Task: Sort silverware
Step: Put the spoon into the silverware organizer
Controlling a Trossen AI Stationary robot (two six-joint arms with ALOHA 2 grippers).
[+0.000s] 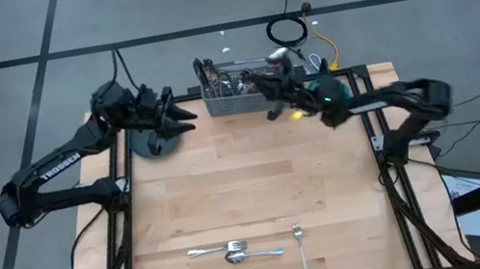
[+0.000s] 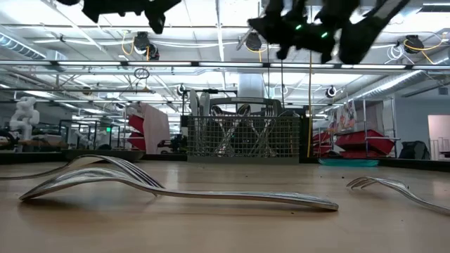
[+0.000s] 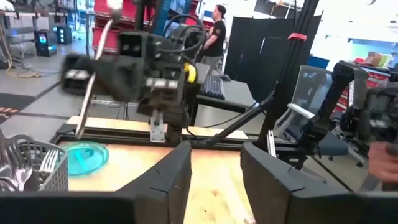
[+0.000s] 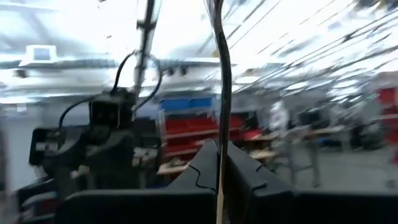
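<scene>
My right gripper [image 1: 264,91] hovers by the right end of the grey wire-mesh caddy [image 1: 235,91] at the table's far edge, shut on one slim piece of silverware [image 4: 219,68]; blur hides which kind. More silverware stands in the caddy [image 3: 31,165]. My left gripper [image 1: 186,117] is open and holds nothing, raised over the dark round plate [image 1: 152,144] left of the caddy. A crossed pair of silverware pieces [image 1: 235,251] and a fork [image 1: 300,249] lie flat near the table's front edge. My right gripper pinches the thin shaft of the silverware piece [image 4: 218,155] between its two shut fingers [image 4: 239,171]. The piece sticks up past the fingertips and also runs down below them, lifted clear of the table and the caddy.
A teal plate [image 3: 84,157] lies near the table's far edge, right of the caddy. The middle of the wooden table [image 1: 248,182] is bare. A person stands in the room behind [image 3: 219,28].
</scene>
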